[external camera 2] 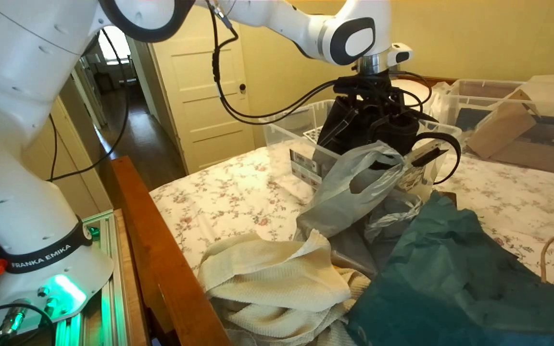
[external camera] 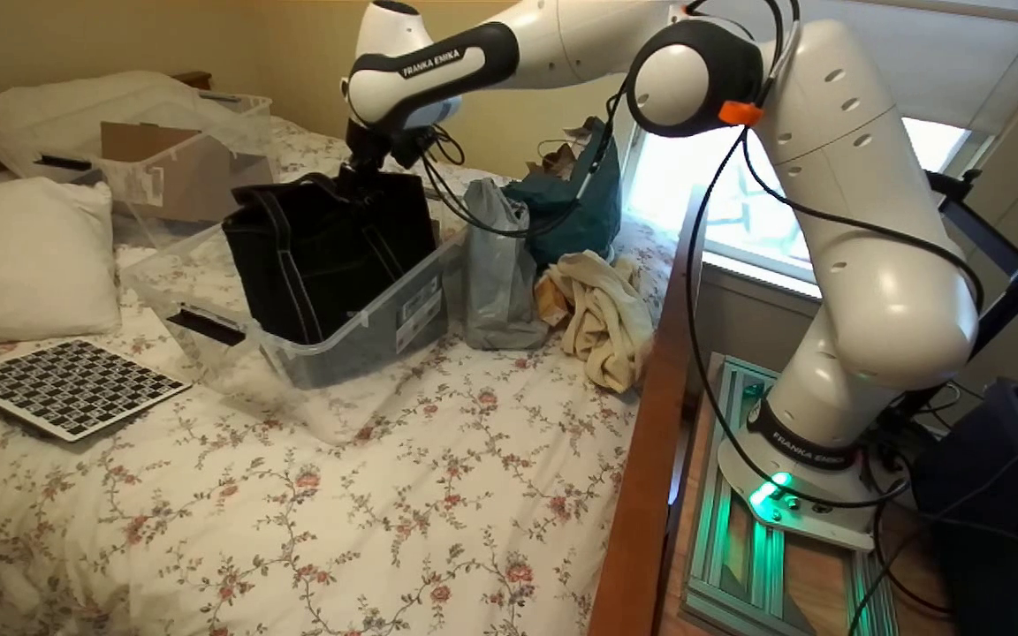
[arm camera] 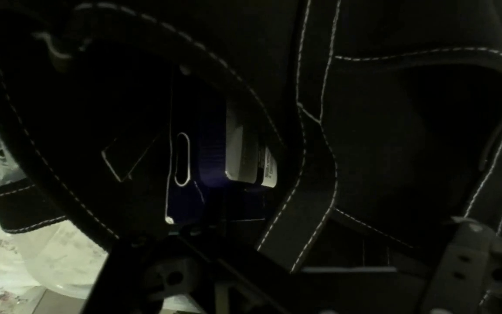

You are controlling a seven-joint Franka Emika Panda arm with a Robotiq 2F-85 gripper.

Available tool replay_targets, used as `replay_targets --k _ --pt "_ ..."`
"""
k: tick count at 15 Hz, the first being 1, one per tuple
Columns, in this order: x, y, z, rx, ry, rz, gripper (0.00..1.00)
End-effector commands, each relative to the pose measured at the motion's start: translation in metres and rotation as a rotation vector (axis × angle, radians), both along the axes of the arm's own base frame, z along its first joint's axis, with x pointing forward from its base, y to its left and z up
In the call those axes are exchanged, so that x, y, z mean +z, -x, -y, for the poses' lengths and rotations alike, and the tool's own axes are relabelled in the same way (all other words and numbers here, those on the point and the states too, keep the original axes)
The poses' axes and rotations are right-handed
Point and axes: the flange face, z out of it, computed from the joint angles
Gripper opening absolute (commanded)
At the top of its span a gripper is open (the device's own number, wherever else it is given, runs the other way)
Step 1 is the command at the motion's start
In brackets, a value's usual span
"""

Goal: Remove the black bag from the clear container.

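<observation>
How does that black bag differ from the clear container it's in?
The black bag is opaque, stitched fabric; the clear container is see-through plastic. The black bag reaches higher; the clear container's walls stop partway up it. The black bag's edges curve; the clear container's look straighter. Both are open-topped.

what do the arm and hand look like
The arm is glossy white and rounded, with dark joint covers and FRANKA EMIKA lettering. Black cables loop along it, with an orange piece near the elbow and a green light on the base. The hand is mostly black, below a silvery ring.
</observation>
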Motion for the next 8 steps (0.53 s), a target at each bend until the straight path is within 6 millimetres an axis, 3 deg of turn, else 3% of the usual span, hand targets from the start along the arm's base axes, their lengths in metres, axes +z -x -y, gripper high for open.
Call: replay_targets --k 1,2,8 --pt "-0.015 -0.014 0.001 0.041 -0.102 -0.031 0.88" --pt "-0.018 -0.016 0.001 0.061 -0.150 -0.031 0.74" --pt "-0.020 -0.021 0.017 0.141 -0.426 0.018 0.31"
